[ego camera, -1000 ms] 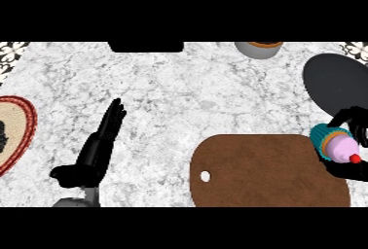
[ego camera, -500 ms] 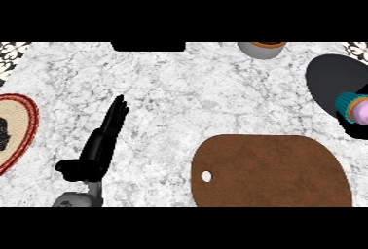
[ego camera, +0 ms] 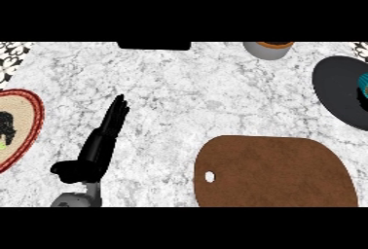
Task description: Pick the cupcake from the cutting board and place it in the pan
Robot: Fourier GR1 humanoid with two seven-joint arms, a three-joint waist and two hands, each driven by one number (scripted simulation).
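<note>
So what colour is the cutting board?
The cutting board is plain dark brown, with a small white hole near its left end. The head view shows it best.

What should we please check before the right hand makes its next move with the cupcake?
1. Cupcake off the cutting board: ok, no cupcake shows on it.
2. Cupcake over the pan: ok, its teal wrapper shows at the view's right edge, above the pan's dark floor.
3. Cupcake resting on the pan's floor: cannot tell, most of it is cut off by the edge.
4. Right hand released: cannot tell, only a black sliver of it shows.
5. Left hand out of the way: ok, open on the counter, left of the cutting board.
</note>
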